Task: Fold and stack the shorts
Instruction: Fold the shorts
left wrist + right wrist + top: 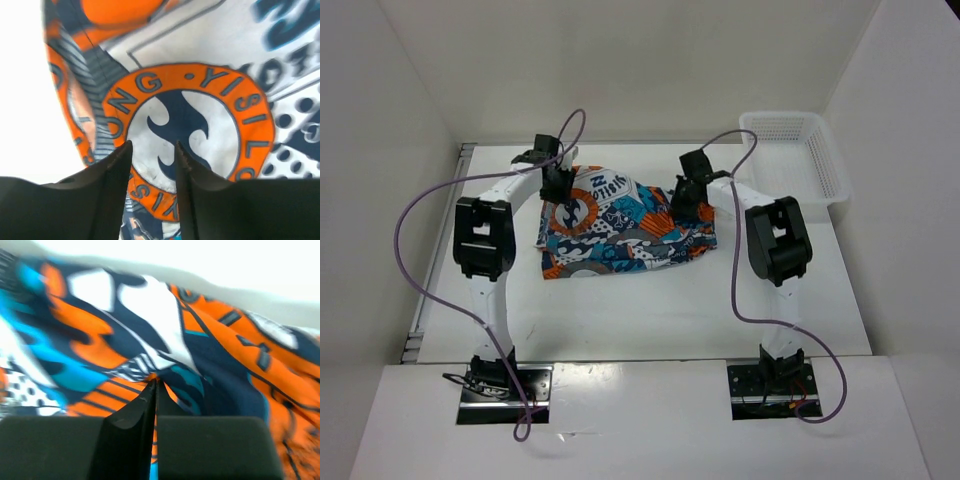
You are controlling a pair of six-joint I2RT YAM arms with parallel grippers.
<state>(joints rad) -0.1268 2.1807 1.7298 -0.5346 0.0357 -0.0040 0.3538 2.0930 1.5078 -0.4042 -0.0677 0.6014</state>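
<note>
The patchwork shorts [620, 235] lie spread and partly folded on the white table, between my two arms. My left gripper [558, 190] hangs over their back left part. In the left wrist view [152, 145] its jaws stand a little apart just above an orange ring print on the shorts [195, 115], with nothing between them. My right gripper [686, 200] is at the shorts' back right part. In the right wrist view [155, 382] its jaws are closed tight, pinching a fold of the shorts [150, 325].
A white mesh basket [832, 170] stands at the back right corner of the table. White walls enclose the table on three sides. Purple cables loop off both arms.
</note>
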